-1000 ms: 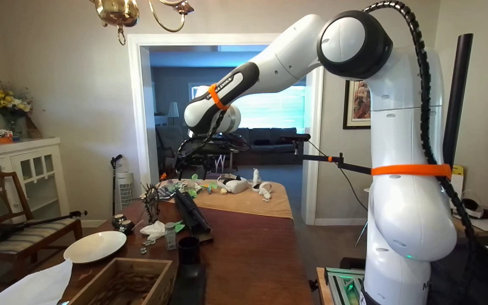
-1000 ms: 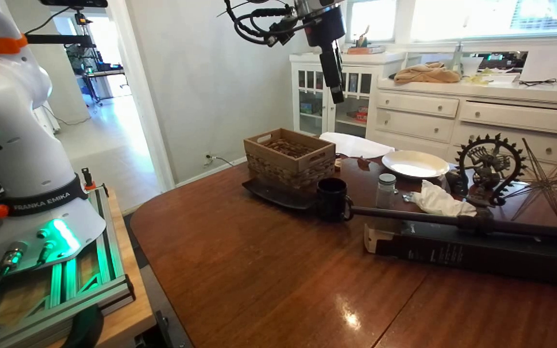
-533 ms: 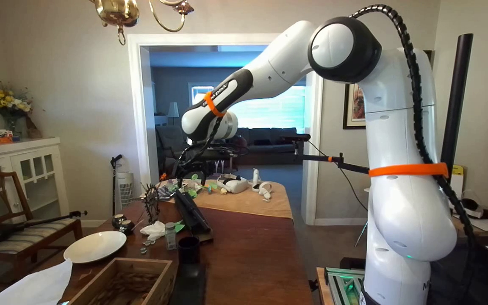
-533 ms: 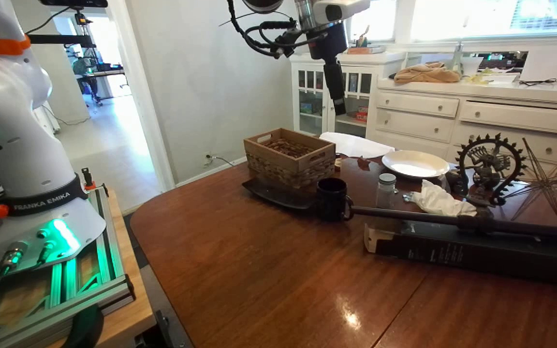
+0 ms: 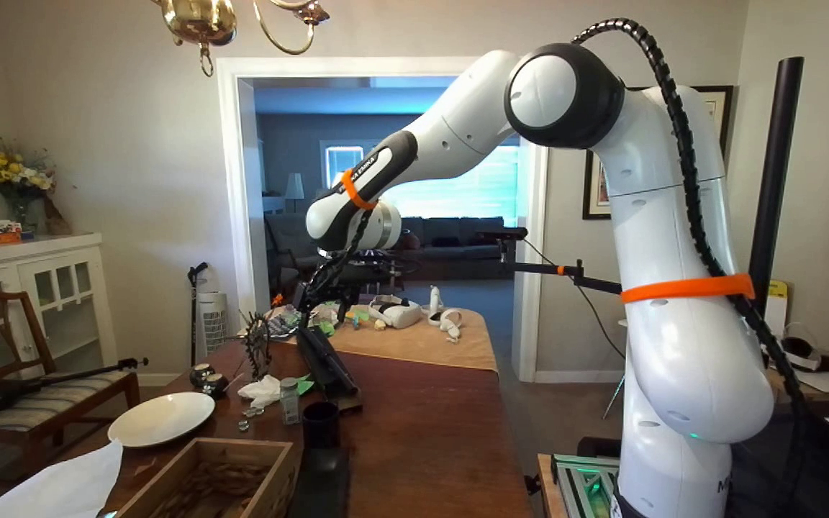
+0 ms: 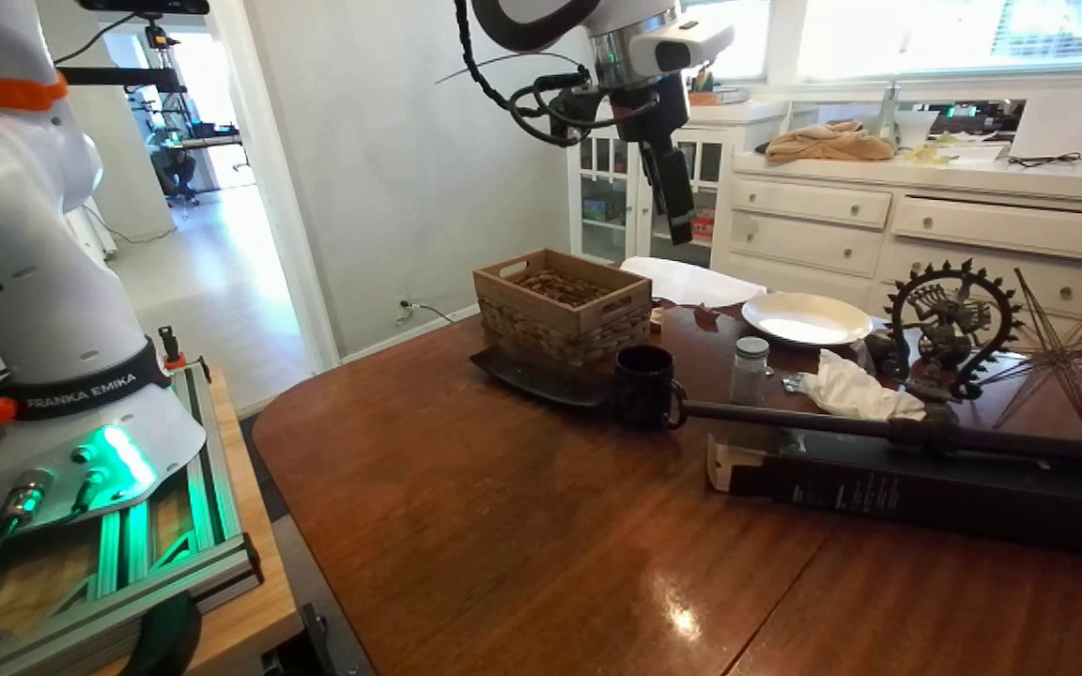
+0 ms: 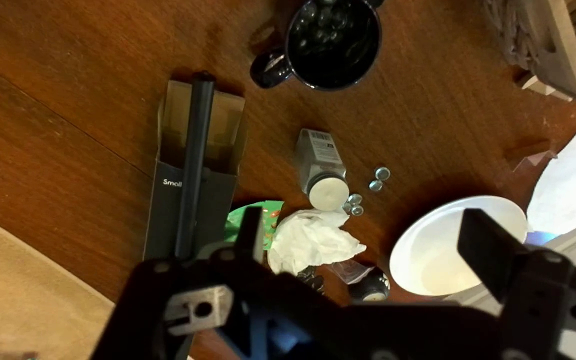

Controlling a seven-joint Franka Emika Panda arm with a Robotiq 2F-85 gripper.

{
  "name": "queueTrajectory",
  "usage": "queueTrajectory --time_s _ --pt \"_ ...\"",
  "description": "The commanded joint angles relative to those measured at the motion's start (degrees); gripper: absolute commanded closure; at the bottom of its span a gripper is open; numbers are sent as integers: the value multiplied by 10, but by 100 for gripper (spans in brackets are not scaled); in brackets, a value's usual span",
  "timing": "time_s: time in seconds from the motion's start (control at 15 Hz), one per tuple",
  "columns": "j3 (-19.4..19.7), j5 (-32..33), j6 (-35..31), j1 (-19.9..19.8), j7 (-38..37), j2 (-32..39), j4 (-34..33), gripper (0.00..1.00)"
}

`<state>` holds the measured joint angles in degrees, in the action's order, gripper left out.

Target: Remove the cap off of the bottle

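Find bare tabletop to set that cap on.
Widest: bare tabletop bordered by the dark tray, black mug and long box. Smaller patch: between mug, woven basket and white plate. Crowded: around the capped bottle, with crumpled tissue and glassy pebbles close.

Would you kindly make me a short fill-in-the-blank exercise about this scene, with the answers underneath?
1. The white cap is ____ the clear bottle, not off it.
2. The jaws stand ____, gripping nothing.
3. The dark mug stands ____, not tipped over.
4. In the wrist view, the one readable word on the black box is ____.

Missing words, in order: on; open; upright; Small.
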<state>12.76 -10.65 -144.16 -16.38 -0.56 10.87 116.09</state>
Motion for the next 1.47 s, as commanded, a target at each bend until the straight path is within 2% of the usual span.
queueTrajectory --time_s 0.0,0.27,0.33,0.6,1.13,1.4 --pt "1 0 -2 0 1 2 -2 0" --pt "8 19 1 4 -24 26 -20 0" --pt "3 9 -24 -1 -5 41 -25 0" --pt "-3 6 -33 -8 21 86 -53 0" --pt "-40 -18 -47 -47 109 162 -105 0" --pt "-50 -13 -89 -57 101 199 -123 0"
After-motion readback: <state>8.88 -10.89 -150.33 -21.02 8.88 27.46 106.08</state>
